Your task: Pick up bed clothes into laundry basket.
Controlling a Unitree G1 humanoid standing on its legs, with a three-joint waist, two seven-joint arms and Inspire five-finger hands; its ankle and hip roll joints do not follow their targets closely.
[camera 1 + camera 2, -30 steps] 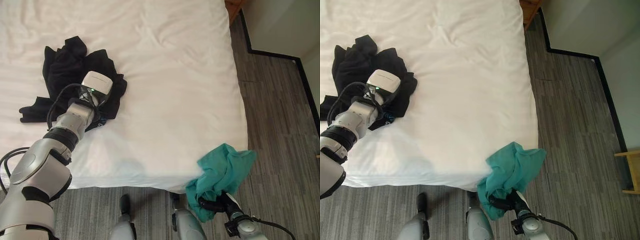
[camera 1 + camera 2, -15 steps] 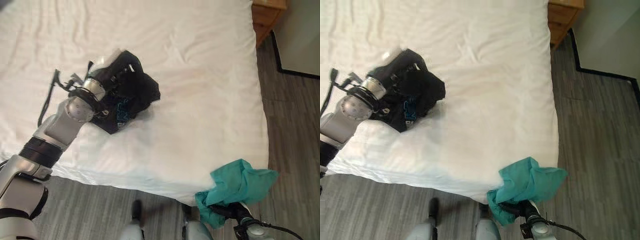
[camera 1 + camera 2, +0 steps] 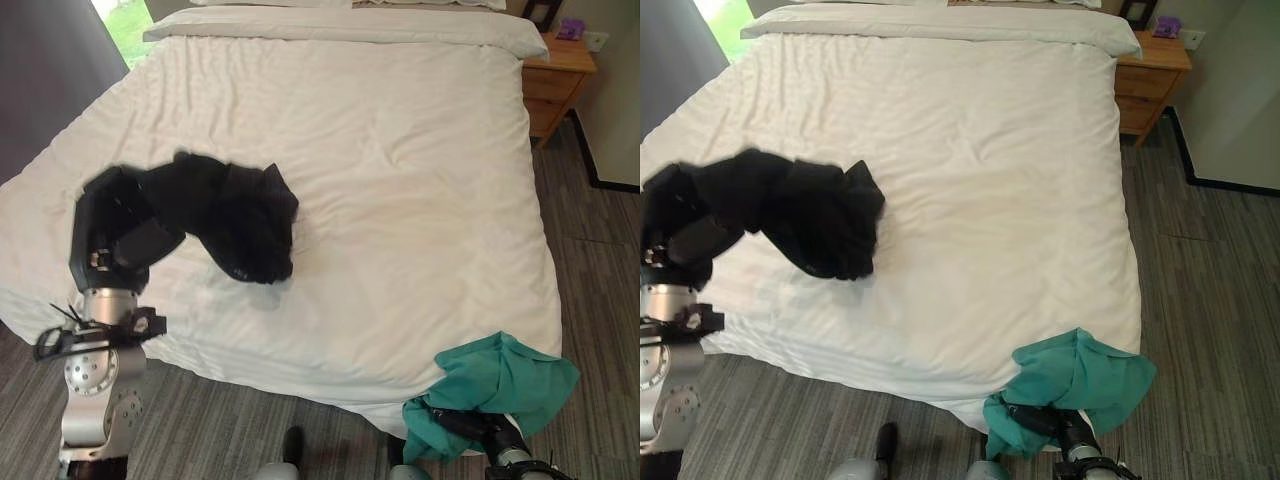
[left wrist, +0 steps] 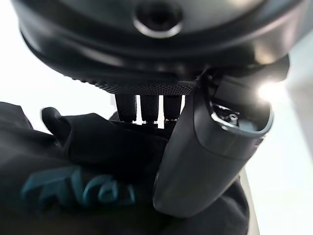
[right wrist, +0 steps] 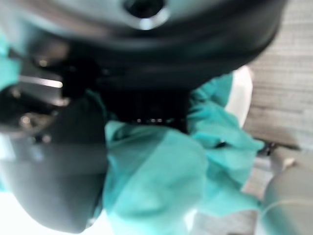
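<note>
Left hand (image 3: 118, 235) raised above the white bed (image 3: 400, 180), fingers and thumb curled round a black garment (image 3: 235, 215) hanging over the mattress, right hand (image 3: 470, 428) low beside the bed's near corner, clenched on a bunched teal cloth (image 3: 500, 380)

bedroom | white-sheeted bed (image 3: 400, 180) | wooden nightstand (image 3: 556, 85) | grey plank floor (image 3: 1210, 300)

White bed (image 3: 400, 170); wooden nightstand (image 3: 557, 85) beside it; grey floor (image 3: 1220, 300).
</note>
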